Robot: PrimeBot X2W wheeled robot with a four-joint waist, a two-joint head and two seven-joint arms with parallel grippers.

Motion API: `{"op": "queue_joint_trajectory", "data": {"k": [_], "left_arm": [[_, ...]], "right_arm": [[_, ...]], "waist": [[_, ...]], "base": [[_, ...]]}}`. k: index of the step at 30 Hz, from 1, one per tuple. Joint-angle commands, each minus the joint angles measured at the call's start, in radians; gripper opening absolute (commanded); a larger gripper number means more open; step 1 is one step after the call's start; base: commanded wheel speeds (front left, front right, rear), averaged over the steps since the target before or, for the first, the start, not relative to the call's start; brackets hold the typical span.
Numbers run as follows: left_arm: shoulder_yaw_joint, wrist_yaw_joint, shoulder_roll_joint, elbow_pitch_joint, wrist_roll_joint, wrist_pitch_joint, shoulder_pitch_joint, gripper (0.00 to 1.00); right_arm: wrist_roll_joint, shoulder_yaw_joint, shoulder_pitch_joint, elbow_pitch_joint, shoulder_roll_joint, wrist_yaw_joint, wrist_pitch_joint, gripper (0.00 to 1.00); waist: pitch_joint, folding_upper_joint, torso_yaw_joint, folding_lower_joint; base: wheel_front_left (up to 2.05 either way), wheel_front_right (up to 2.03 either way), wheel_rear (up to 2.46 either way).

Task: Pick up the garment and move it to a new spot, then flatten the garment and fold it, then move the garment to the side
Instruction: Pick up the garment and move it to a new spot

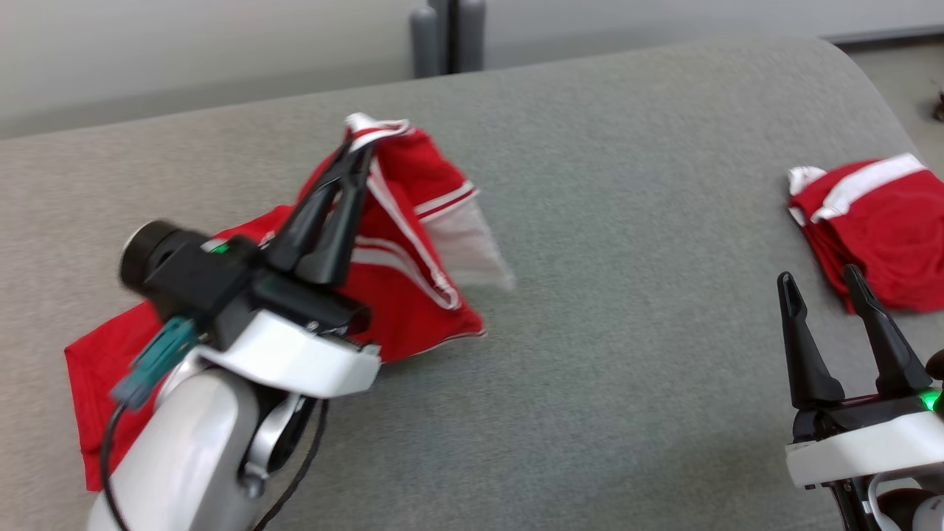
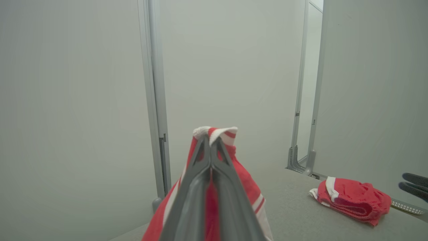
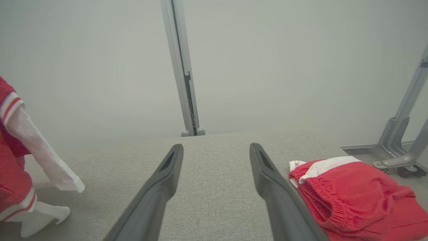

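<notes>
The left gripper (image 1: 355,147) is up over the left half of the grey cloth-covered table (image 1: 627,221), its two dark fingers pressed together on a white-banded edge of the garment (image 1: 402,295). From the left wrist view the tips (image 2: 210,140) meet with a tuft of white and red trim poking out above them. The garment is red with white stripes. Its pinched part is lifted into a peak, and the rest drapes down and trails flat on the table toward the near left corner. A pale white flap hangs from its right side, clear of the surface. The right gripper (image 1: 818,280) hovers well above the table's near right corner, fingers spread wide apart with nothing between them; its own view (image 3: 216,149) shows bare grey cloth in the gap. Just beside its right finger, by the table's right edge, lies another red bundle (image 1: 877,228) with a white band, bunched up and resting on the table. Beyond the far edge stands a grey metal post (image 3: 180,67) against a pale wall.
</notes>
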Motion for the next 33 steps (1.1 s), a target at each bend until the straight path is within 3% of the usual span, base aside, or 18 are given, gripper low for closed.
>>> {"op": "queue_joint_trajectory", "data": {"k": [1, 6, 15, 16, 17, 18, 26, 33], "left_arm": [[-0.022, -0.018, -0.013, 0.024, 0.007, 0.008, -0.04, 0.0], [-0.098, -0.073, -0.053, 0.126, 0.006, 0.036, -0.109, 0.0], [-0.184, -0.148, -0.1, 0.359, -0.01, 0.052, -0.166, 0.0], [-0.187, -0.152, -0.106, 0.382, -0.016, 0.046, -0.169, 0.26], [-0.192, -0.155, -0.107, 0.404, -0.016, 0.045, -0.17, 0.68], [-0.196, -0.158, -0.108, 0.423, -0.015, 0.042, -0.171, 1.0], [-0.187, -0.144, -0.105, 0.455, -0.025, -0.033, -0.125, 1.0], [-0.099, -0.07, -0.058, 0.418, -0.066, -0.1, -0.031, 1.0]], "right_arm": [[0.011, -0.003, -0.013, 0.009, 0.003, 0.0, -0.016, 1.0], [0.032, 0.003, -0.017, 0.038, 0.014, 0.0, -0.056, 1.0], [0.068, 0.027, -0.038, 0.093, 0.018, 0.0, -0.114, 1.0], [0.074, 0.028, -0.039, 0.102, 0.018, 0.0, -0.12, 1.0], [0.079, 0.029, -0.039, 0.11, 0.018, 0.0, -0.125, 1.0], [0.082, 0.029, -0.04, 0.116, 0.018, 0.0, -0.132, 1.0], [0.055, 0.021, -0.028, 0.146, 0.017, 0.0, -0.13, 1.0], [0.015, -0.001, -0.003, 0.124, 0.017, 0.0, -0.09, 1.0]], "waist": [[0.056, 0.0, -0.063, 0.0], [0.114, 0.0, -0.127, 0.0], [0.165, 0.0, -0.183, 0.0], [0.166, 0.0, -0.186, 0.0], [0.166, 0.0, -0.187, 0.0], [0.165, 0.0, -0.188, 0.0], [0.092, 0.0, -0.146, 0.0], [0.005, 0.0, -0.059, 0.0]], "base": [[0.0, 0.0, 0.0], [0.0, 0.0, 0.0], [0.0, 0.0, 0.0], [0.0, 0.0, 0.0], [0.0, 0.0, 0.0], [0.0, 0.0, 0.0], [0.0, 0.0, 0.0], [0.0, 0.0, 0.0]]}}
